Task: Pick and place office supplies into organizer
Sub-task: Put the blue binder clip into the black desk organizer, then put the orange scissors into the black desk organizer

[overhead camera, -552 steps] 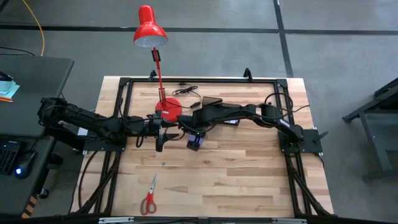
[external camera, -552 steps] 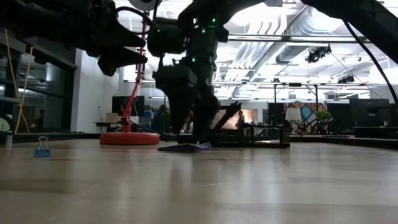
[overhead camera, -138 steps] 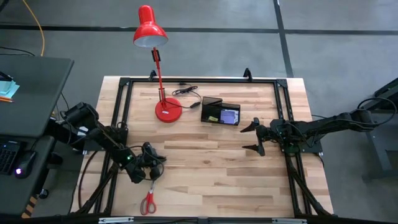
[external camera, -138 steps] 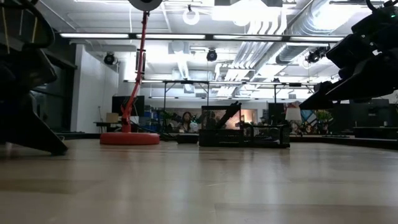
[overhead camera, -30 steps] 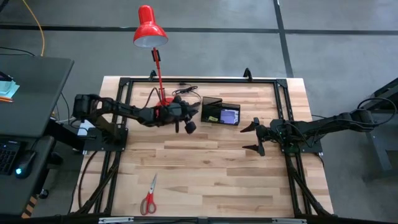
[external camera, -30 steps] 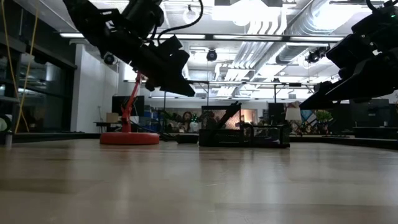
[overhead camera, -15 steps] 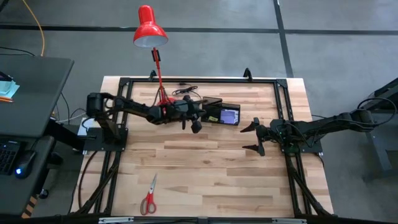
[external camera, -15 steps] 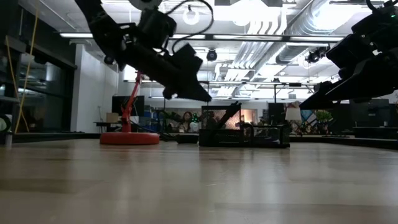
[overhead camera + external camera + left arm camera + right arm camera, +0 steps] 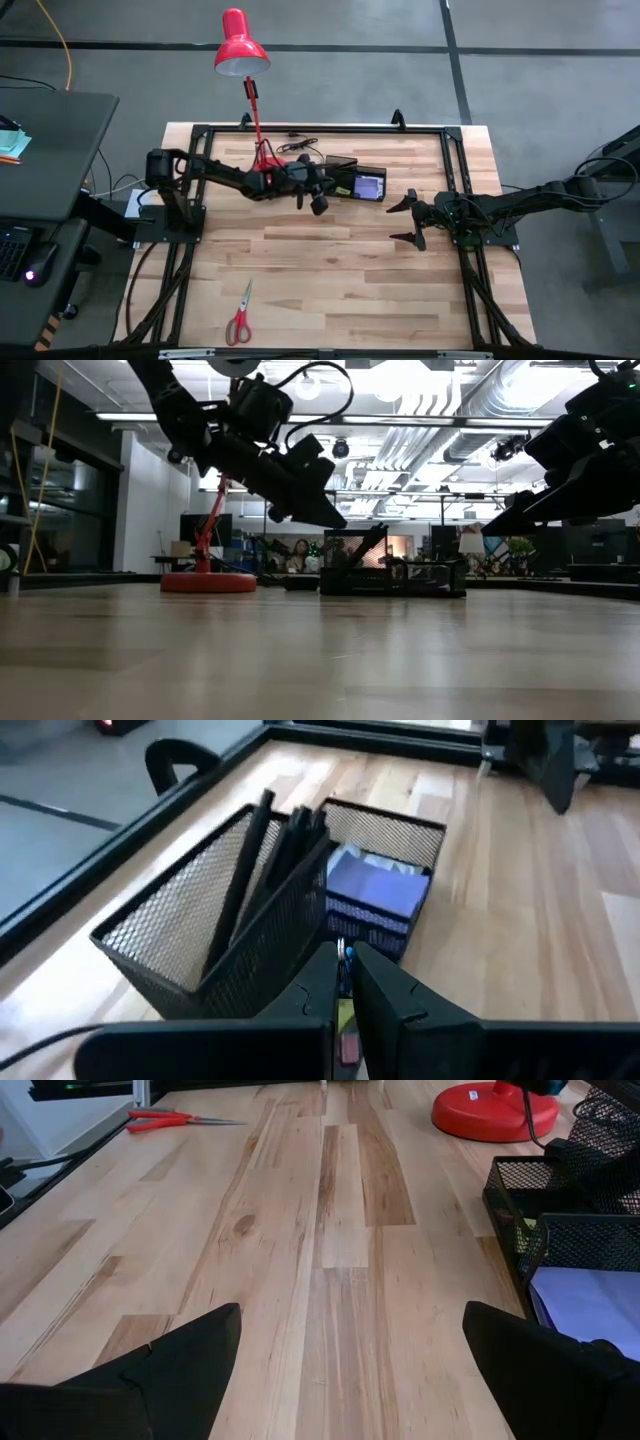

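You are holding the left tool, pinching a small clip, over the organizer for release; right tool is waiting spread, right of centre.

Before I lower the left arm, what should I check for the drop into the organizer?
1. Left gripper jaws shut on small blue-tipped piece: ok.
2. Left gripper above black mesh organizer: ok, just over its left end.
3. Purple square notepad inside a compartment: ok.
4. Right gripper open, parked at the table's right side: ok.
5. Red-handled scissors put away: not ok, lying on the table.
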`<state>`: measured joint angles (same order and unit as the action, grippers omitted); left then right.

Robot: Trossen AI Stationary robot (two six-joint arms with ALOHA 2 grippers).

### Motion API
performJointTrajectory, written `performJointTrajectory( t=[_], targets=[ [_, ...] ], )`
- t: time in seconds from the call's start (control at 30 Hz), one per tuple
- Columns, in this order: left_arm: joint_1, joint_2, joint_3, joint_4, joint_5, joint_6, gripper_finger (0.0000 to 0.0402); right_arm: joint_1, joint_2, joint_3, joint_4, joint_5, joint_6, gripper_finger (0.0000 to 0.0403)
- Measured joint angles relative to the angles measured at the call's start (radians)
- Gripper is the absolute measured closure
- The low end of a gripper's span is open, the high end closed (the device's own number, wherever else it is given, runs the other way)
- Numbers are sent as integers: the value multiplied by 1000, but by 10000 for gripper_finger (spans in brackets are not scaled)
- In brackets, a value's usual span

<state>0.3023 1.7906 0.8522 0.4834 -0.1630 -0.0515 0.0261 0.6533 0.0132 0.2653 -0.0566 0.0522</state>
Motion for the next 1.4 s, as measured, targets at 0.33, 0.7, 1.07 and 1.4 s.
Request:
performJointTrajectory(
  t=[0.33, 0.7, 1.07, 1.4],
  targets=[
    [6, 30, -1, 10, -3, -8, 394, 0, 0, 0, 0, 0, 0, 25],
    [28, 28, 0, 13, 21, -9, 400, 0, 0, 0, 0, 0, 0, 25],
    [38, 28, 0, 22, 46, -16, 332, 0, 0, 0, 0, 0, 0, 25],
    [38, 28, 0, -2, 61, -13, 283, 0, 0, 0, 0, 0, 0, 25]
  ],
)
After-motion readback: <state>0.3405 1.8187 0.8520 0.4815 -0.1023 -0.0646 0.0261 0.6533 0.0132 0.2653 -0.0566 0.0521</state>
